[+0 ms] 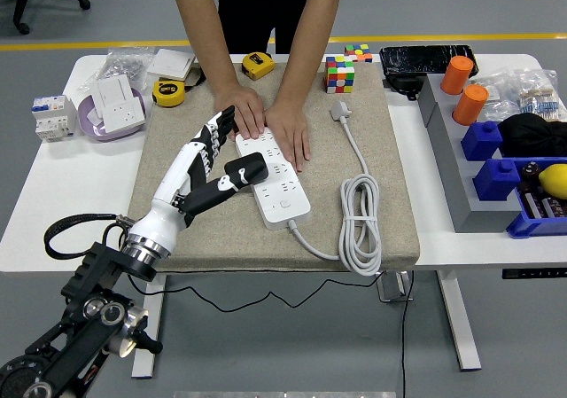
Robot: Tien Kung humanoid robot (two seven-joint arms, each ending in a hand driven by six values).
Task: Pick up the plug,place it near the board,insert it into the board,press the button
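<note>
The robot's left hand (pixel 205 163) reaches in from the lower left over the beige mat (pixel 177 150), palm facing right, its white-and-black fingers (pixel 215 129) stretched out long and spread, gripping nothing. The fingertips lie just beside the wrist of the person's hand (pixel 244 111) at the far end of the white power strip (pixel 273 176). The thumb angles right toward the black plug (pixel 244 169), which sits on the strip's left edge about midway along it; whether the thumb actually touches the plug cannot be told. A thin black cable (pixel 75 230) loops off the table's near left edge by the robot's forearm.

The person stands at the far side, both hands pressed flat on the far end of the strip, the second hand (pixel 290 131) beside the first. The strip's white cord (pixel 359 225) runs off its near end and lies coiled on the mat to the right, ending in a grey plug (pixel 340 110) near a Rubik's cube (pixel 339 73).

Two yellow tape measures (pixel 168 92) lie at the mat's far left corner. A white wall socket (pixel 117 99) rests on a purple dish further left. Two orange cylinders (pixel 464 89) and blue bins (pixel 496 154) stand on the right
</note>
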